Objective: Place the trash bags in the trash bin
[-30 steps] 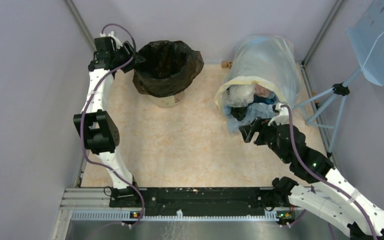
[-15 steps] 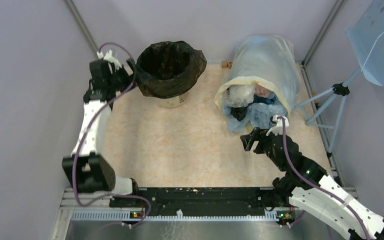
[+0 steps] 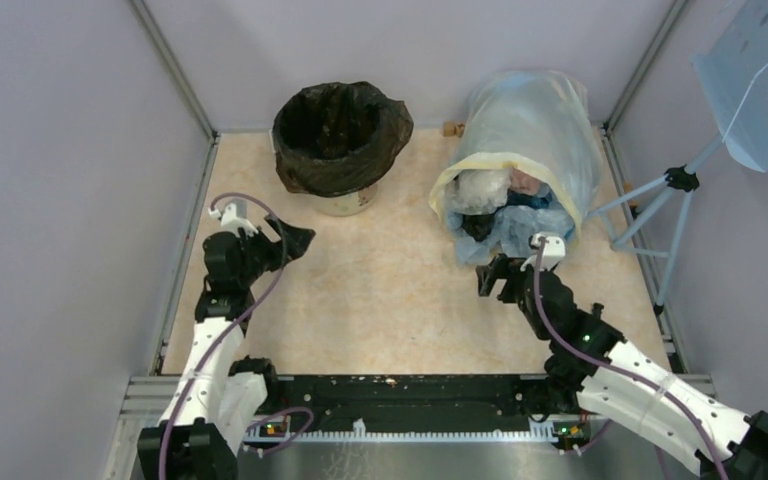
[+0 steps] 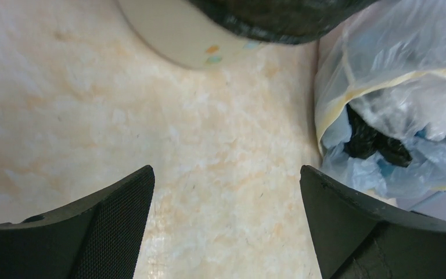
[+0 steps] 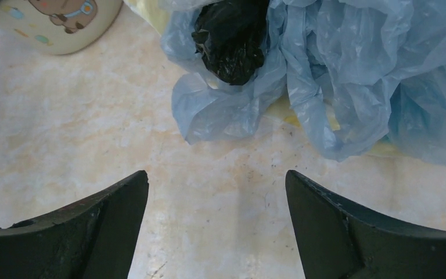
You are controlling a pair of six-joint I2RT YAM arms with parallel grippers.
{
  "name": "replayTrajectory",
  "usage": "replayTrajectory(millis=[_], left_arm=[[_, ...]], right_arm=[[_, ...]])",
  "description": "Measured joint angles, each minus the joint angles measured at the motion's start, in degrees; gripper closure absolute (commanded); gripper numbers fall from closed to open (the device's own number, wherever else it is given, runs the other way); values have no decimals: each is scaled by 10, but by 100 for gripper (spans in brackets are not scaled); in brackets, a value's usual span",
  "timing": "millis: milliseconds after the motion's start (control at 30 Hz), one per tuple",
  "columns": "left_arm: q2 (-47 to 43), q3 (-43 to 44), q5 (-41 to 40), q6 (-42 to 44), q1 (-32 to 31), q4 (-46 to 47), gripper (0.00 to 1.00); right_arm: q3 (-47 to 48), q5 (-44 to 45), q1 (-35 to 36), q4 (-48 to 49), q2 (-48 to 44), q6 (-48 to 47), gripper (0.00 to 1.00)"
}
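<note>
The trash bin is a cream tub lined with a black bag, standing at the back left; its base shows in the left wrist view and right wrist view. A translucent sack lies on its side at the back right, with blue bags and a black trash bag spilling from its mouth. My left gripper is open and empty over the floor, in front of the bin. My right gripper is open and empty, just short of the blue bags.
A blue perforated panel on a tripod stands inside the right rail. Grey walls and metal rails enclose the beige floor. A small brown object lies beside the sack at the back.
My left arm has drawn back from the bin's rim to the near left and lowered. My right gripper has backed a little away from the sack's mouth, still open.
</note>
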Motion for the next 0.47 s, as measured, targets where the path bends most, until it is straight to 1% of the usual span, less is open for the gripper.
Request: replayTrajectory(millis=[33,100,233,367,467], left_arm=[[-4,-24,-3,-4,-6,15,1],[-3,-61,-15,-7,-23,40,1],[19,-87,-54,-5,-78,76,1],[58,-87,-85,9,-133,109,1],[74,-87,-96,17,-139,118,1]], right_arm=[[0,7,0,11,19,-7,2],[2,12,-3,25,61,-21,2],[6,-15,-25,40,128,-42,1],[5,-36,-34,68,129,-54,1],[5,-45,-35,88,122,-63,1]])
